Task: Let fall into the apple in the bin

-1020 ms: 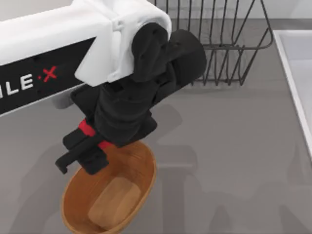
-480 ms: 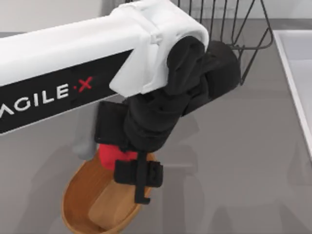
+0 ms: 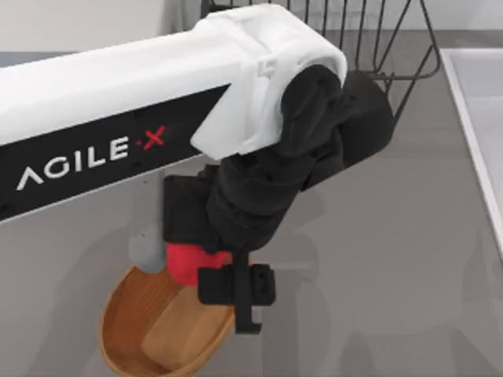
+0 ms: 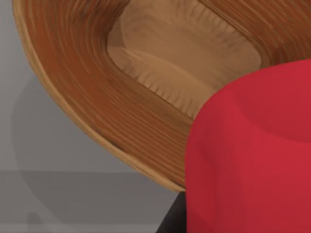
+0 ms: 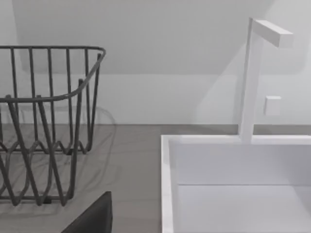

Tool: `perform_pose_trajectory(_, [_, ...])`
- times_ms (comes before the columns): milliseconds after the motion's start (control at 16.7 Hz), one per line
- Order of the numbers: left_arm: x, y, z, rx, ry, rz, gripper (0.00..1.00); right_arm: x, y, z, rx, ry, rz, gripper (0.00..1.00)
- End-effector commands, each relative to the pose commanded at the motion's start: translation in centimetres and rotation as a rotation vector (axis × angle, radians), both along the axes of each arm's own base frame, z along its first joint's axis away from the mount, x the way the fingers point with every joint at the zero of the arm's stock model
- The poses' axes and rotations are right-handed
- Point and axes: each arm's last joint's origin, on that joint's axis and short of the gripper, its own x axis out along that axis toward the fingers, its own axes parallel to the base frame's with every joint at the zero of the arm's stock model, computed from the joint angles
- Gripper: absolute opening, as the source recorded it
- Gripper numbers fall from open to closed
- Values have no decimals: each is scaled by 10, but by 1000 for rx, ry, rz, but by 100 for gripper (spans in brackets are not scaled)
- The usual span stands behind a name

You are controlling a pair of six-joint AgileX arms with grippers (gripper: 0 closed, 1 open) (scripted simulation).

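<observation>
Above the bin's (image 3: 126, 330) far rim, at the surface's (image 3: 377, 259) near left, the left gripper (image 3: 206, 276) is closed on the apple (image 3: 189, 263), a smooth, bright red, round fruit with no clear long axis. Seen from the left wrist, the apple (image 4: 252, 155) hangs over the bin's (image 4: 97, 111) sloping wall. This oval basket is orange-brown grained wood with a lighter tan flat bottom, its long axis running diagonally toward the near left. Grey and matte, the surface also carries a black wire rack (image 3: 369, 71) at the back and a white sink (image 5: 233, 184) on the right, against a pale wall.
</observation>
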Motion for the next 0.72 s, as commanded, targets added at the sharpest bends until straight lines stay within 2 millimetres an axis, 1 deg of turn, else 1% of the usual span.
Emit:
perform_pose_trajectory(180, [1, 2, -2, 4, 2, 0, 0, 0, 0, 0, 0, 0, 0, 100])
perform_pose_trajectory(420, [3, 7, -22, 8, 1, -6, 0, 0, 0, 0, 0, 0, 0, 100])
perform_pose_trajectory(720, [7, 19, -47, -17, -35, 8, 0, 0, 0, 0, 0, 0, 0, 100])
